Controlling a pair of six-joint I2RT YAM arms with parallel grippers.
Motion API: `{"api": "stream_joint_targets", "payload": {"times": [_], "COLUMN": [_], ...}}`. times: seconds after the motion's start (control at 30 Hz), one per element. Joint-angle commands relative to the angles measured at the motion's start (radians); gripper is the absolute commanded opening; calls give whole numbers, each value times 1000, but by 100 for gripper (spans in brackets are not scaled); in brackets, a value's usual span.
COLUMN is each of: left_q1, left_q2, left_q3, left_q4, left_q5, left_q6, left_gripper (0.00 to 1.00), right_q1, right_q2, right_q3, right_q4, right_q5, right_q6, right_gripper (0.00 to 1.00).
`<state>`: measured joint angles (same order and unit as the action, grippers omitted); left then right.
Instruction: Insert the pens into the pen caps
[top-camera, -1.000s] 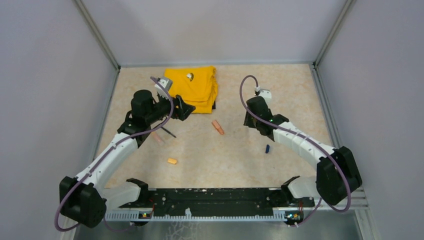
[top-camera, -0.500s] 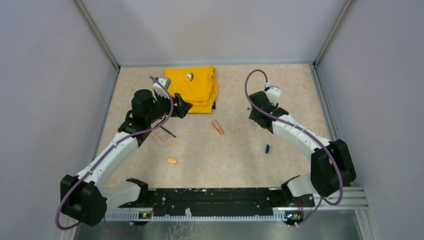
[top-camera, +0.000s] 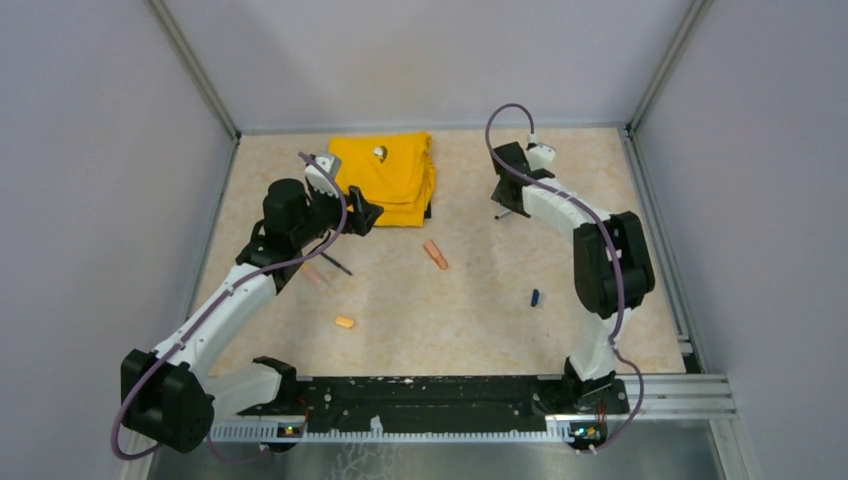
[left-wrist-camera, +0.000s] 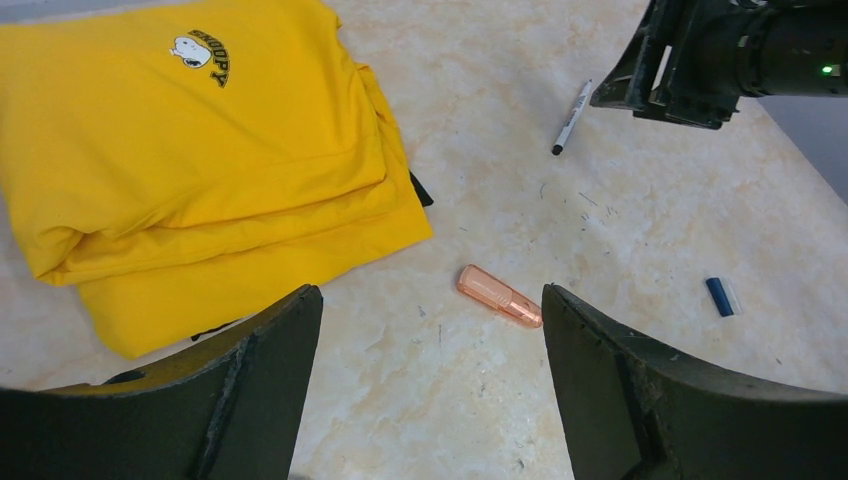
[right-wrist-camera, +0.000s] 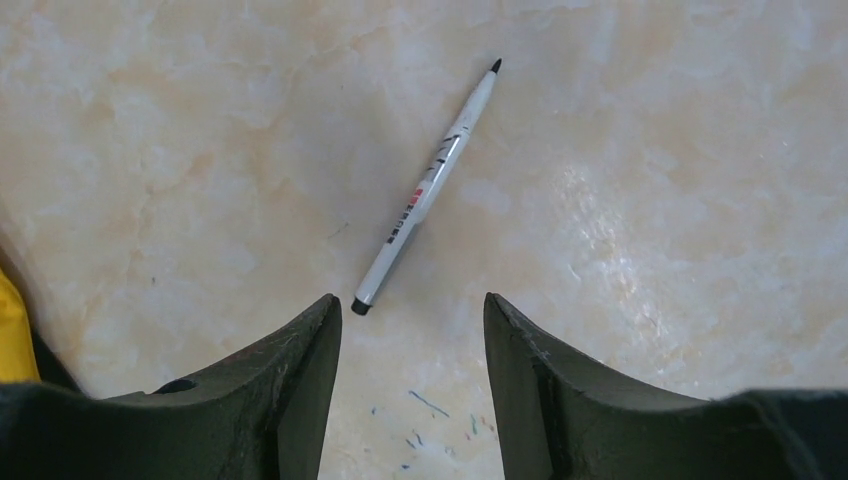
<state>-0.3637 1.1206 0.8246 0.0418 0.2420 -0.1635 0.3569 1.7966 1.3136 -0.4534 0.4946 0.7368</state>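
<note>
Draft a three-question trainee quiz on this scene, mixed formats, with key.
1. True or false: the right end effector is gripping the silver-white pen.
2. On which side of the table does the dark blue cap lie? A) left arm's B) right arm's C) dead centre
3. Fill in: the left end effector is ____ (open or shut).
Key: 1 false, the pen lies loose on the table ahead of open jaws; 2 B; 3 open.

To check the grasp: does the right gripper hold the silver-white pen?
No, the silver-white pen lies loose on the table, just ahead of the open right gripper.
</note>
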Motion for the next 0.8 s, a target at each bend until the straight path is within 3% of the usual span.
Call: {"api": "stream_joint_targets", "payload": {"times": [0.0, 0.3, 0.77], "left_q1": [5, 8, 25], "left_q2": [-12, -13, -10], "left_q3": [30, 36, 39], "left_q4": [0, -3, -5], "left_q5": [-10, -1, 15], "left_q6": [10, 16, 12], "left_gripper": [86, 86, 85], "right_q1": [-22, -45, -57], "right_q2": [87, 242, 320], "right_q3": [112, 241, 264], "right_q4": [-17, -61, -47], "right_q5": [-19, -6, 15], "right_q6": [1, -9, -65], "right_gripper": [54, 54, 48]}}
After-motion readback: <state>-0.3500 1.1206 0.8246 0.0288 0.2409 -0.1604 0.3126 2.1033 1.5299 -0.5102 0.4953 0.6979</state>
